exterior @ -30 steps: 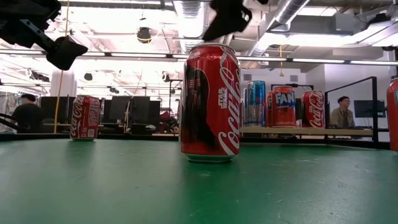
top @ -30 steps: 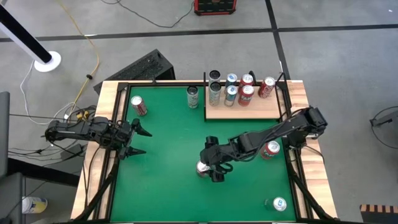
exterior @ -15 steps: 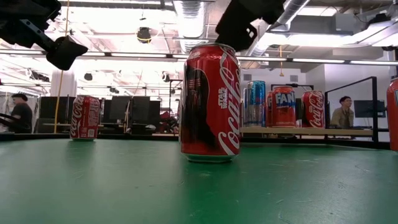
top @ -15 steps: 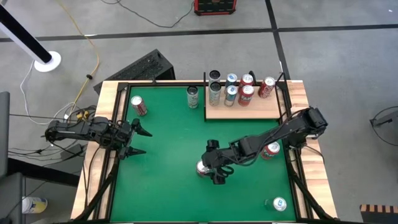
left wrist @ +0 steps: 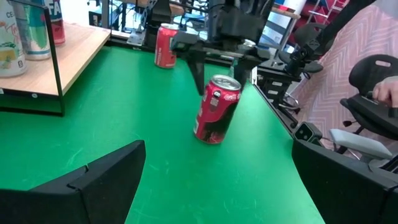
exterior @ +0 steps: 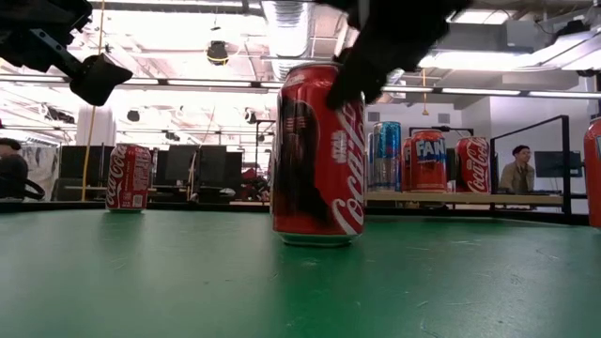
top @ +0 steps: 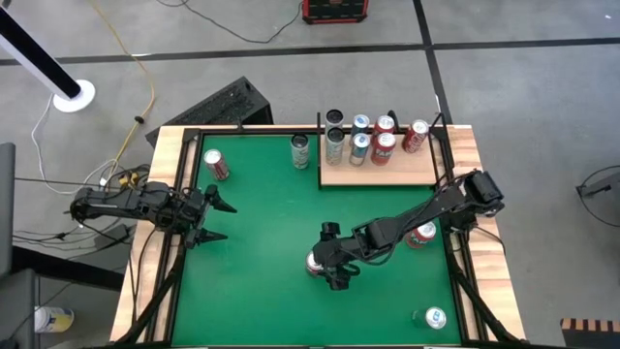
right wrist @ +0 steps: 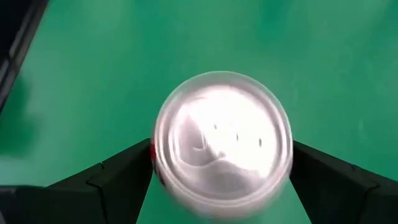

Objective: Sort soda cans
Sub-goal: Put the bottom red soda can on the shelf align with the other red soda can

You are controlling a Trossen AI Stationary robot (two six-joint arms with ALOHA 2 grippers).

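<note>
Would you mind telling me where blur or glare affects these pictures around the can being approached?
Right wrist view: the red can's silver top is smeared and washed out by glare, its tab unreadable. Low view: the same can is sharp, while the right gripper above it is a dark, motion-blurred shape against bright ceiling lights. Left wrist view: can and green mat are evenly lit. High view: no glare.

Bright even overhead light, glaring ceiling lamps [exterior: 169, 28], blurred can top [right wrist: 222, 143]
</note>
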